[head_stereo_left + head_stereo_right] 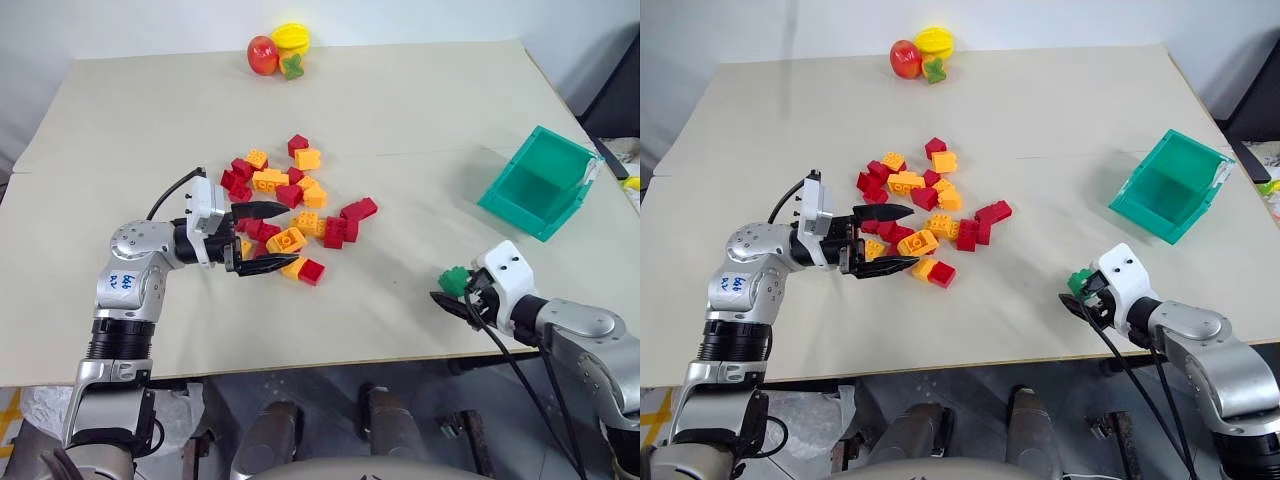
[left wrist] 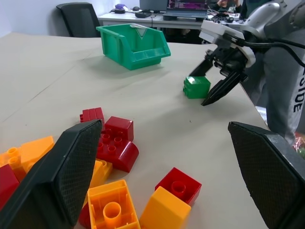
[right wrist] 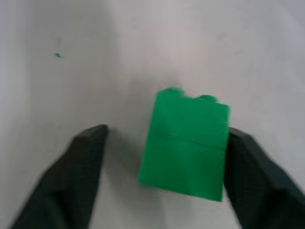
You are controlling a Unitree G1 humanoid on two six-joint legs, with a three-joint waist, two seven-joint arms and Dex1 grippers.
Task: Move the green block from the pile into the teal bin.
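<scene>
Nearest the camera, the right gripper (image 1: 452, 290) angles down toward the table (image 1: 420, 120), its jaws spread around the one green block (image 3: 185, 143): one finger touches the block's side and the other stands apart. That block sits on the table, well apart from the pile (image 1: 290, 215) and short of the single teal bin (image 1: 540, 182). Pointing level across the table, the left gripper (image 1: 258, 238) holds its jaws wide open, empty, at the pile's near edge. Three toy fruits (image 1: 280, 50) lie at the far edge.
</scene>
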